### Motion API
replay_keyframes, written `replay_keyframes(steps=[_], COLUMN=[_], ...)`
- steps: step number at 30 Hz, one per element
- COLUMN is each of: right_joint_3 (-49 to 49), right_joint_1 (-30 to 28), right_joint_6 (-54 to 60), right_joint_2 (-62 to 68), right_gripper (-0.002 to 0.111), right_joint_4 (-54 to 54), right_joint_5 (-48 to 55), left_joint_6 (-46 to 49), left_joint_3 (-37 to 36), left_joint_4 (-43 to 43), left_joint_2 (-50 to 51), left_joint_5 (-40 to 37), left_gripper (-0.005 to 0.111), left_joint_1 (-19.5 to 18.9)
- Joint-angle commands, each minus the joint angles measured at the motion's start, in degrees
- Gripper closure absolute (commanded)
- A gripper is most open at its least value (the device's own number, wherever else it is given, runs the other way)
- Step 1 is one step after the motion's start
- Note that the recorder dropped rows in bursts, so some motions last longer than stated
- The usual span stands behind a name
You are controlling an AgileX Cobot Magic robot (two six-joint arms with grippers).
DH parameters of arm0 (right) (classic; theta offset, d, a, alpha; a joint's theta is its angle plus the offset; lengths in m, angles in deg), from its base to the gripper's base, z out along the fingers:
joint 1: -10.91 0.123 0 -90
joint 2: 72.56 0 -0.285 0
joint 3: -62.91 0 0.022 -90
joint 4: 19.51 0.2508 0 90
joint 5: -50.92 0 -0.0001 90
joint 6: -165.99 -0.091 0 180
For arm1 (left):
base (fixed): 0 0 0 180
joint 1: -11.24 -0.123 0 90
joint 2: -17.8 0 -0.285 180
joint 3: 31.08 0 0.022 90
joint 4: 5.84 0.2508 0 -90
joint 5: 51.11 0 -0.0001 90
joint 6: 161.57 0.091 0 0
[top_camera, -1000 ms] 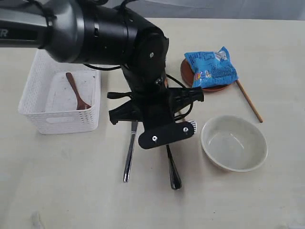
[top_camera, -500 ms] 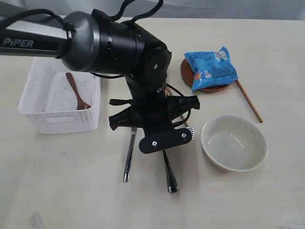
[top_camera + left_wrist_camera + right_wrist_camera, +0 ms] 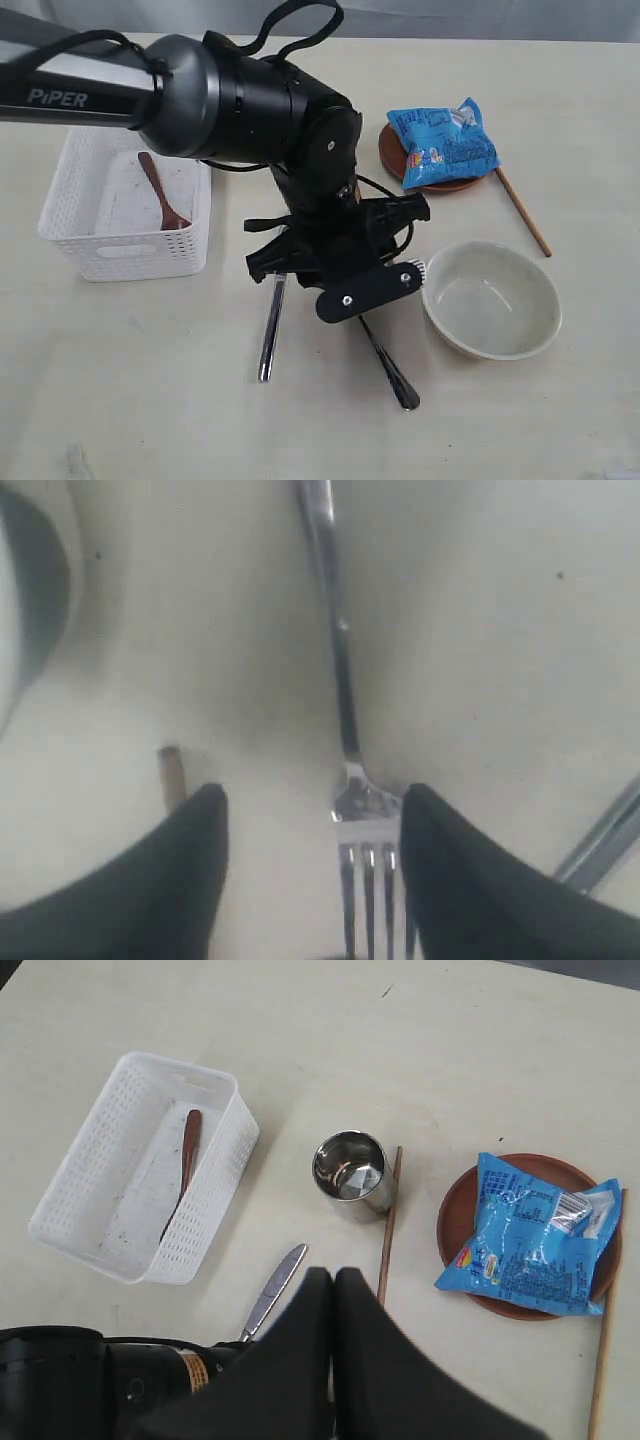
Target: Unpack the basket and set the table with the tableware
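My left gripper (image 3: 312,798) is open and low over the table (image 3: 150,400). The steel fork (image 3: 345,700) lies between its fingers, tines close beside one finger (image 3: 440,860). In the exterior view the fork's handle (image 3: 393,373) sticks out from under the left arm (image 3: 300,150), beside the steel knife (image 3: 270,330). The white basket (image 3: 70,215) holds the dark wooden spoon (image 3: 160,190). An off-white bowl (image 3: 490,298) stands right of the fork. My right gripper (image 3: 333,1275) is shut on nothing, high above the steel cup (image 3: 352,1172), a chopstick (image 3: 388,1225) and the knife (image 3: 275,1290).
A blue snack bag (image 3: 443,143) lies on the brown plate (image 3: 392,150) behind the bowl. A second chopstick (image 3: 522,210) lies right of the plate. The cup is hidden behind the left arm in the exterior view. A chopstick end (image 3: 172,775) shows beside the other left finger.
The fork's handle has swung right, toward the bowl, and the left arm has shifted a little right with it. Knife, basket, bowl and plate stay put.
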Motion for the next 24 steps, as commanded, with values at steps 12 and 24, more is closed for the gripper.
replay_keyframes(steps=[12, 24], right_joint_3=[1.2, 22.7], right_joint_1=[-0.2, 3.1], right_joint_6=[-0.5, -0.2], right_joint_2=[-0.8, -12.2], right_gripper=[0.109, 0.108], right_joint_4=[-0.6, -0.2], right_joint_5=[0.0, 0.0], left_joint_6=[-48.7, -97.8], left_joint_3=[-0.4, -0.4], left_joint_4=[4.6, 7.6], left_joint_2=[-6.5, -19.7], left_joint_5=[-5.0, -6.9], left_gripper=[0.074, 0.107], left_joint_1=[0.1, -6.4])
